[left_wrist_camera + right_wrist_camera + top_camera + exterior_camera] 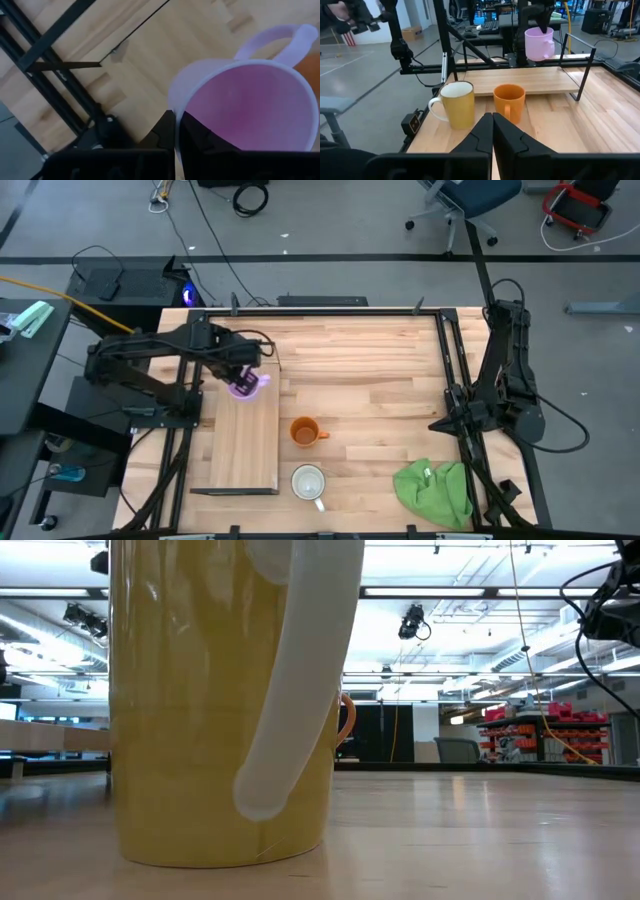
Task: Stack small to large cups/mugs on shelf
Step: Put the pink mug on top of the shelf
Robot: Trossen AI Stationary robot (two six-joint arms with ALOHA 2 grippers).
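Note:
My left gripper [243,380] is shut on the light purple mug [250,100], above the far end of the light-wood shelf [243,442]. The mug also shows in the right wrist view [539,44], above the shelf board [530,80]. The orange mug [304,432] stands upright on the tabletop to the right of the shelf. The larger mug [308,482], yellow outside with a white inside and handle [457,104], stands on its base near the front edge. My right gripper [492,131] is shut and empty at the table's right side. My left gripper holds the purple mug by its rim [175,107], on the side away from the handle [280,40]. One finger is inside the mug and one outside. The fingers come from above. The mug hangs upright, clear of the shelf board.
A green cloth [435,492] lies at the front right. Black wire frames [580,75] stand at the shelf's ends. The black frame rails [450,380] run along the table's sides. The yellow mug [220,700] fills the low view's left.

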